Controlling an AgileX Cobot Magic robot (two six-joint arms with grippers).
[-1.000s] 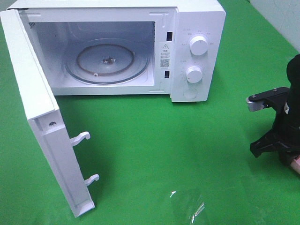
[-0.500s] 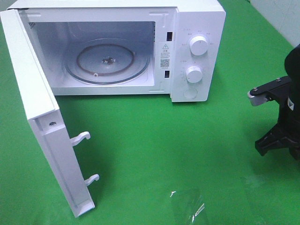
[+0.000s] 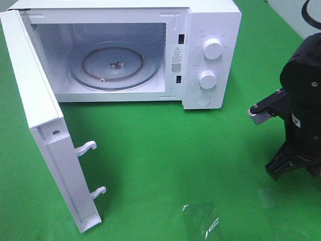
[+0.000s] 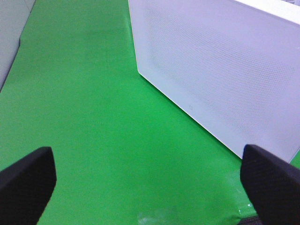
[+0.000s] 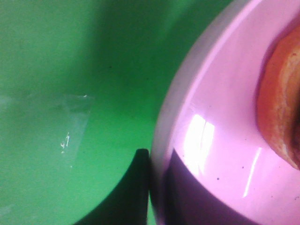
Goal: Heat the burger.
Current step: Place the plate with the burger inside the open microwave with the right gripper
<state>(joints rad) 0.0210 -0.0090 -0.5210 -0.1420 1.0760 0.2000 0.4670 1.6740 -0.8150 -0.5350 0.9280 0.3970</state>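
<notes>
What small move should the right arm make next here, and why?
Probably lift the pink plate by its rim, if the grip is firm, toward the microwave. The right gripper appears to straddle that rim, with the burger on the plate; the door stands wide open and the glass turntable holds nothing.

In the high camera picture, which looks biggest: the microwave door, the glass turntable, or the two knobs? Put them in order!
1. Microwave door, but it's nearest the camera.
2. Glass turntable.
3. Top knob and bottom knob: they look alike, so I won't rank them.
</notes>
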